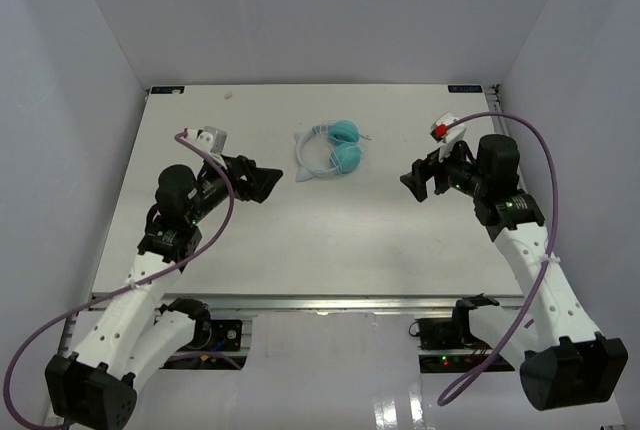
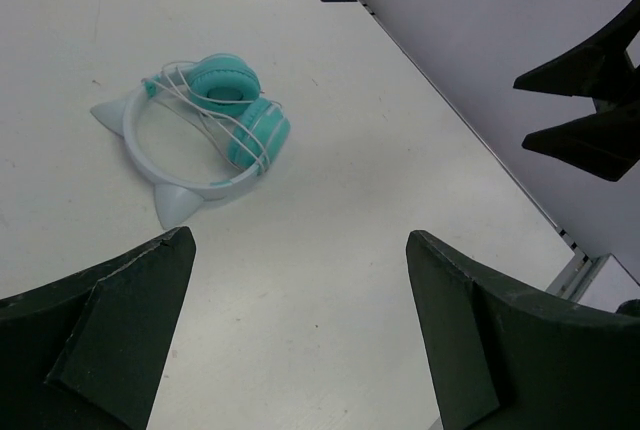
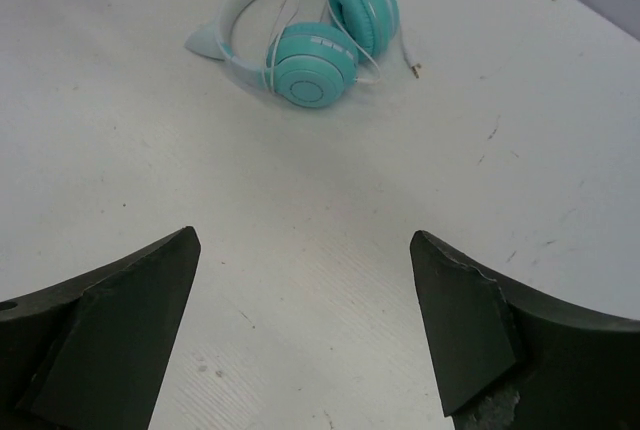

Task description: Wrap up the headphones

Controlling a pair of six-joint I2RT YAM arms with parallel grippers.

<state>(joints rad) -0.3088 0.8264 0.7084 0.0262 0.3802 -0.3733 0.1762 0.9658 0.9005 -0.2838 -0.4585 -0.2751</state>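
White table [image 1: 330, 240]; pale walls [image 1: 320, 10]; faint speck [image 1: 229, 95], maybe scuff.

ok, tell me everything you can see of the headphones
The headphones are small, plastic-looking: two round teal ear cups, a pale blue-white headband with two pointed cat-ear nubs, and a thin white cord looped loosely across cups and band, its plug free beside them. They lie flat at the far centre of the table, touching nothing else.

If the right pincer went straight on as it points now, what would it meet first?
Likely the bare table beyond the headphones, centred ahead of the open right pincer; with its slight downward tilt, it would pass above them first.
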